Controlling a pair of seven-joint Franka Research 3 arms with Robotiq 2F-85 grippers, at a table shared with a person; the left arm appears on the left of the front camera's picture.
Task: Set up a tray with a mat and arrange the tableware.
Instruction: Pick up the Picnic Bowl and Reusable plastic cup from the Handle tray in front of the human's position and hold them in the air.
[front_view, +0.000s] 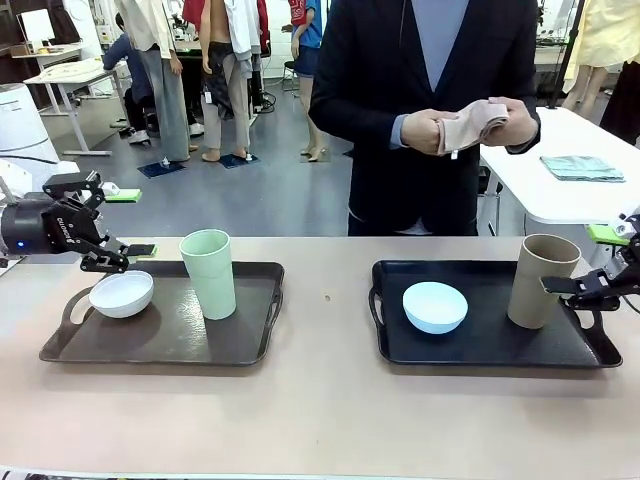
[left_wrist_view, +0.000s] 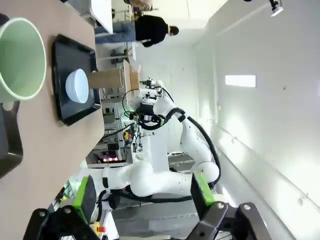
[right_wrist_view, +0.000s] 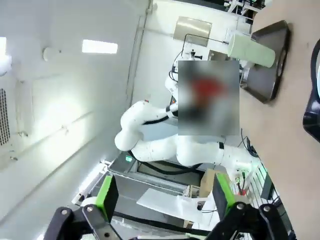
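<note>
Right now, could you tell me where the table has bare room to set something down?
Free: the table strip between the left tray and right tray, its near edge, and the left tray's room in front of the bowl and pale green cup. Crowded: the white bowl by the left gripper, the tan cup by the right gripper.

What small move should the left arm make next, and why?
Probably draw the open left gripper back to the left, away from the brown tray, leaving the white bowl where it is. That tray carries the bowl and the green cup with no mat under them, and the person holds a folded cloth; the bowl and cup can stay there while the arm backs away.
</note>
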